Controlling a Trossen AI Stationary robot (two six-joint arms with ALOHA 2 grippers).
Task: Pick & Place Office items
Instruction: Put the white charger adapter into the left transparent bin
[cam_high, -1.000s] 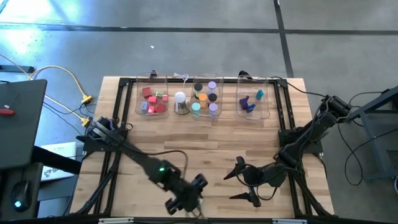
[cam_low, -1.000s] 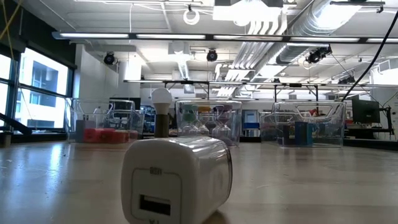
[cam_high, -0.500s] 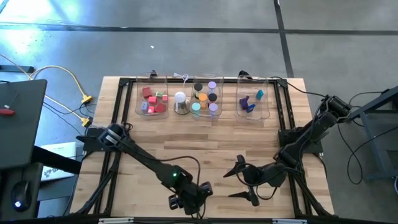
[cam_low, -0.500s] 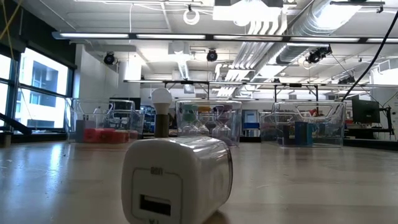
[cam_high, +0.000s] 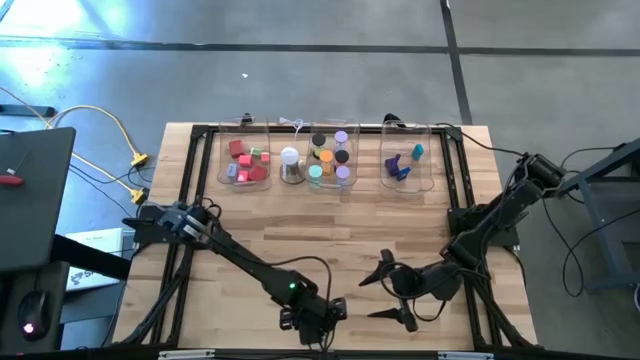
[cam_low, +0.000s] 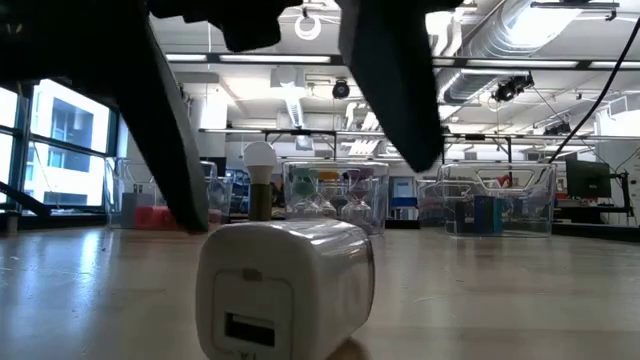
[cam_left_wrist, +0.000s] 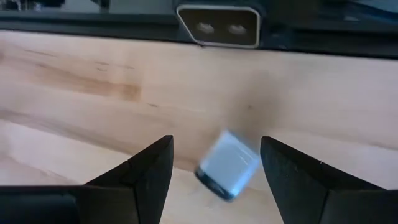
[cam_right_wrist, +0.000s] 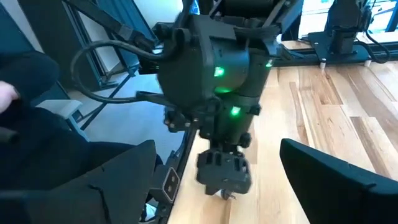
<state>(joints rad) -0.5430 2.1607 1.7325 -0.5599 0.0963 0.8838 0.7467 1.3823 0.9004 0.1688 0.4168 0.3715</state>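
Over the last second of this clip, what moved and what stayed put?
The left gripper has turned and come almost straight down over the white charger block; its open fingers now straddle the block without gripping it. The block, the right gripper and the bins have not moved.

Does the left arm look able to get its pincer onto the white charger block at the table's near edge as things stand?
Probably yes. The left pincer hangs open right over the white charger block, one finger on each side, and nothing lies between them.
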